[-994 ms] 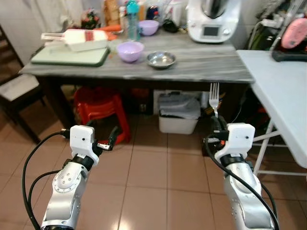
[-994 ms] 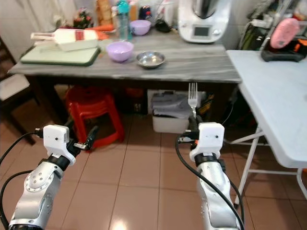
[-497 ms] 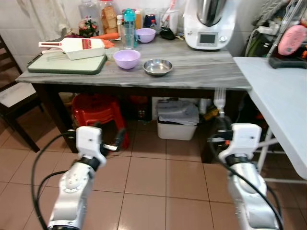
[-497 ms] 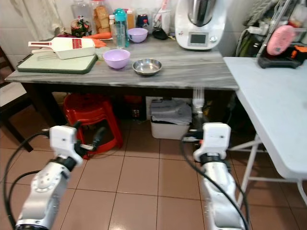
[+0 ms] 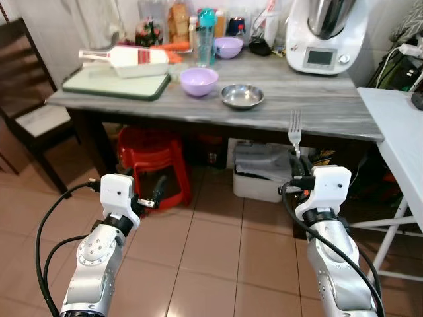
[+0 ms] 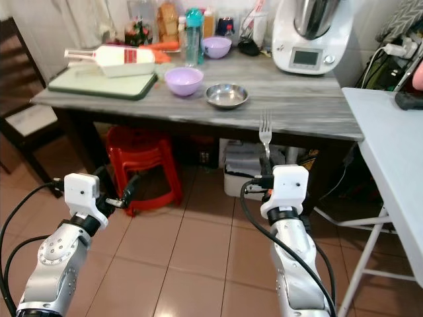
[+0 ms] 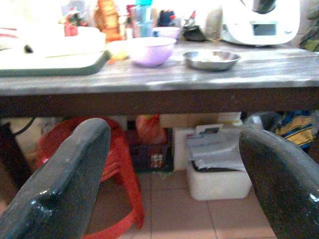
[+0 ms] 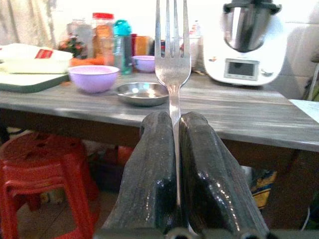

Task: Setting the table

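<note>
Right end effector pinches upright fork; grey table beyond.

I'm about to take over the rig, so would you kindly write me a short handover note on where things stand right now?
Right gripper: shut on the fork, tines up, held in front of the grey table, short of its near edge.
Left gripper: open, holding nothing, near table height in front of the table.
On the table: lilac bowl, steel dish, a second lilac bowl at the back, green cutting board, white appliance.
Done: fork picked up.
Left: step up to the table and probably lay the fork beside the bowl or dish.
</note>
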You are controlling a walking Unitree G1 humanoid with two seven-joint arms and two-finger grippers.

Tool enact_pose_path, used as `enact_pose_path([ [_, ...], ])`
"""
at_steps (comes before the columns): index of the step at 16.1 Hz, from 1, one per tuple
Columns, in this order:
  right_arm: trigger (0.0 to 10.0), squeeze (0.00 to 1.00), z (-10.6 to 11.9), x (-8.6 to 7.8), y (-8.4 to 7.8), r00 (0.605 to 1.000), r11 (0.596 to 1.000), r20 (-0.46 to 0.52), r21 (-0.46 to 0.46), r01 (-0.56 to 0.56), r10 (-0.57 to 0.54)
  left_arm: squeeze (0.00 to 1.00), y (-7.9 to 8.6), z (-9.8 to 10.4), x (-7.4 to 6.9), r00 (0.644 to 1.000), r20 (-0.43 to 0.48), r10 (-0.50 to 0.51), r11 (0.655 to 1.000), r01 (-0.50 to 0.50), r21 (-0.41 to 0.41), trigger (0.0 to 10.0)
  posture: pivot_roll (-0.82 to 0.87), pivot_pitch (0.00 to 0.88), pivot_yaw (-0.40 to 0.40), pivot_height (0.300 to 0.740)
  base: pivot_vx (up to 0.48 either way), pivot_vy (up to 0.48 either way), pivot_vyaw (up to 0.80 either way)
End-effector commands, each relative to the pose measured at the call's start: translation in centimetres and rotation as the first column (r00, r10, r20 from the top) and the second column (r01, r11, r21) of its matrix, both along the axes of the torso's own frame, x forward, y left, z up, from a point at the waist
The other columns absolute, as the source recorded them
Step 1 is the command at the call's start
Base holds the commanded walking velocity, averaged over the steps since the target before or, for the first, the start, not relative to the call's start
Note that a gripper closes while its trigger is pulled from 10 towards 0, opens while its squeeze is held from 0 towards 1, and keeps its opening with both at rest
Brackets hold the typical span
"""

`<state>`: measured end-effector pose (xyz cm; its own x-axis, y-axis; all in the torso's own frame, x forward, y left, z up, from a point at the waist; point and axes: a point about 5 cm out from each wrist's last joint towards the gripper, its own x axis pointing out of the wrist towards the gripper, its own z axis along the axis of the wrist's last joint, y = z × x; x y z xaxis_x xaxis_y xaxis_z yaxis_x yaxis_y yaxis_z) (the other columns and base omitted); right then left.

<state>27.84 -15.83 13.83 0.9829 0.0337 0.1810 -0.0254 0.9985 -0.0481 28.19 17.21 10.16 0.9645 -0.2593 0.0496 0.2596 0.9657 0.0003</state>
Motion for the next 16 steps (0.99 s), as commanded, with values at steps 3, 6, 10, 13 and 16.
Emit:
enact_pose_path([
  [3, 10.0, 0.0, -0.11, -0.09, -0.85, 1.0, 1.0, -0.004, -0.001, 0.031, -0.031, 0.0, -0.93, 0.22, 0.17, 0.999, 0.007, -0.04, 0.999, 0.04, -0.004, 10.0, 0.04, 0.0, 0.004, 0.74, 0.317, 0.0, 0.0],
  [6, 10.0, 0.0, -0.14, -0.05, -0.91, 0.999, 0.999, -0.004, 0.003, 0.034, -0.034, 0.0, -0.99, 0.22, 0.17, 0.999, 0.007, -0.044, 0.999, 0.044, -0.005, 10.0, 0.04, 0.0, 0.004, 0.74, 0.316, 0.0, 0.0],
  [10, 10.0, 0.0, -0.12, 0.11, -0.98, 0.999, 0.999, -0.002, 0.007, 0.033, -0.033, 0.0, -1.13, 0.24, 0.19, 0.999, 0.009, -0.049, 0.999, 0.049, -0.006, 10.0, 0.05, 0.0, 0.001, 0.74, 0.318, 0.0, 0.0],
  [13, 10.0, 0.0, -0.15, 0.2, -0.95, 0.999, 0.999, -0.002, 0.009, 0.033, -0.032, 0.0, -1.21, 0.23, 0.29, 0.999, 0.008, -0.052, 0.999, 0.052, -0.005, 10.0, 0.05, 0.0, 0.002, 0.74, 0.321, 0.0, 0.0],
  [16, 10.0, 0.0, -0.11, 0.18, -0.99, 0.999, 0.999, 0.0, 0.013, 0.033, -0.033, 0.0, -1.37, 0.25, 0.34, 0.998, 0.01, -0.056, 0.998, 0.056, -0.006, 10.0, 0.04, 0.0, 0.003, 0.74, 0.32, 0.0, 0.0],
])
